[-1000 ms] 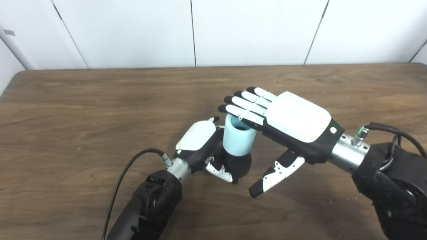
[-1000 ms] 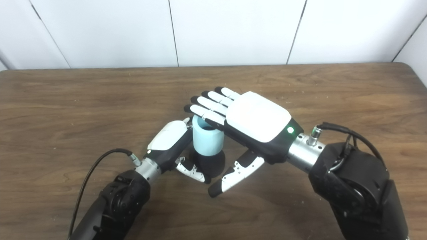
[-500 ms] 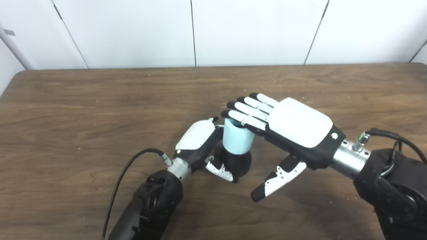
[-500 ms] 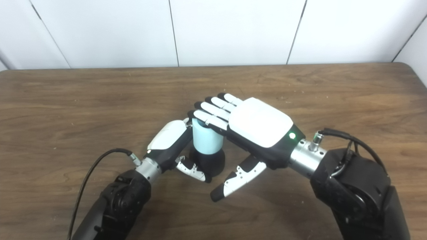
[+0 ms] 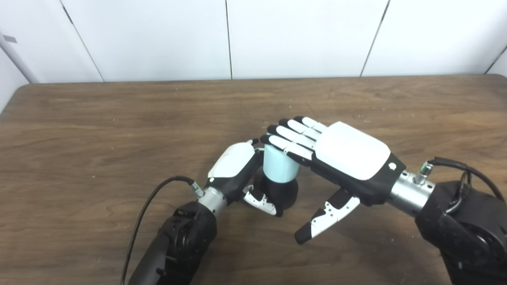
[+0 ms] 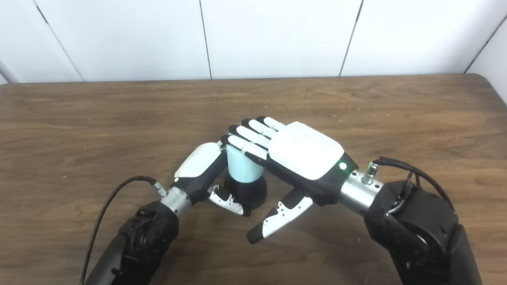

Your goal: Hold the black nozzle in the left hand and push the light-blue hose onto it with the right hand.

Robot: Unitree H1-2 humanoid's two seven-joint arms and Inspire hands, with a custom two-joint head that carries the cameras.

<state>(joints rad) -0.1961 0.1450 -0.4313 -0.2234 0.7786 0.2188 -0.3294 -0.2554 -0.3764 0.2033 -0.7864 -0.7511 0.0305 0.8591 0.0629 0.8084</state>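
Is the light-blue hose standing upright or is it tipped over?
Upright: the light-blue hose stands on the black nozzle, right hand flat on top.

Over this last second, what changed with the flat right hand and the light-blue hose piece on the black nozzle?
The right hand, fingers flat and apart, came down onto the top of the light-blue hose piece, covering its opening, and the hose still sits about as high on the black nozzle. The left hand kept its grip on the nozzle; the wooden table is unchanged.

Dark wood-grain surface (image 5: 99, 118) w/ rounded far corners; white panel wall (image 5: 297, 35) behind, thin dark vertical seams.
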